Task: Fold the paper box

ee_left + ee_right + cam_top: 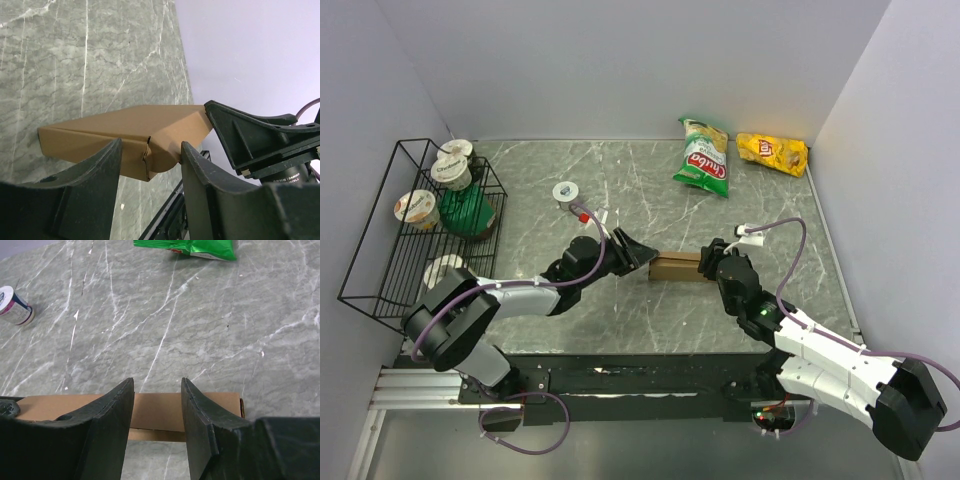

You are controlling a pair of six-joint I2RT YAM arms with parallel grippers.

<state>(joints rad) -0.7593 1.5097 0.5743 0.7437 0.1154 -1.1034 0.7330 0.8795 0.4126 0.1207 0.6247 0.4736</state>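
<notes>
Fingers of the left gripper (150, 150), half parted astride one end of the paper box (675, 267) — whether gripping it cannot be told; right gripper (157, 385), jaws half apart, clamping the opposite end — box held above the table, well apart from the green snack bag (703, 160).

Your grey veined table (620, 200) sits under even light; plain lilac walls (620, 70) rise behind and beside it, a black wire rack (368, 222) on its left edge
</notes>
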